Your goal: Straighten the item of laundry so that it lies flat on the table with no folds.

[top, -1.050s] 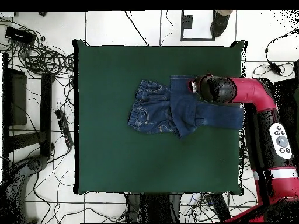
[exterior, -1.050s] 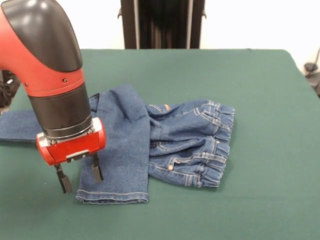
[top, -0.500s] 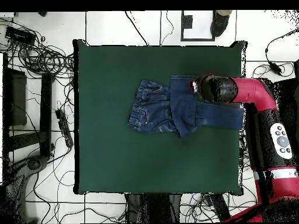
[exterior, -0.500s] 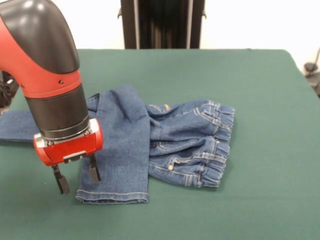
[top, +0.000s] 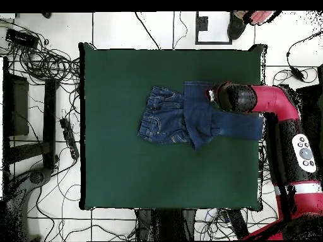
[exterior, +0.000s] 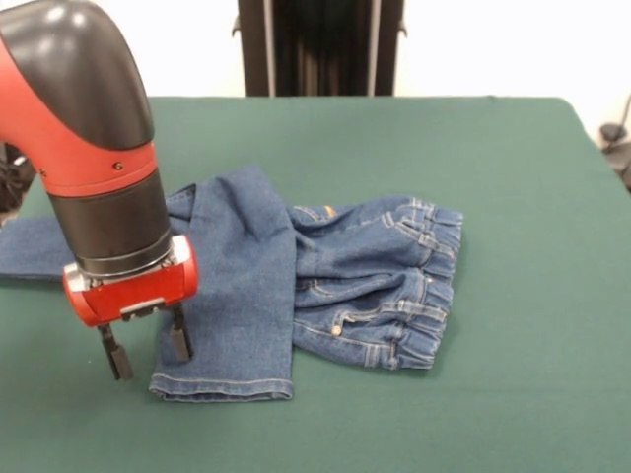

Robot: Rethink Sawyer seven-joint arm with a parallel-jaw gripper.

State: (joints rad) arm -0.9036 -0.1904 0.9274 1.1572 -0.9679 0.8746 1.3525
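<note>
Jeans (exterior: 325, 286) lay near middle of table (exterior: 513, 177), one leg folded across other. We judged denim soft, floppy, light, not slippery. Gripper (exterior: 143, 348) hung at folded leg's hem edge, fingers apart, holding nothing. We thought hem corner best spot to pinch and pull.

Gripper (exterior: 143, 348) down, jaws apart
</note>
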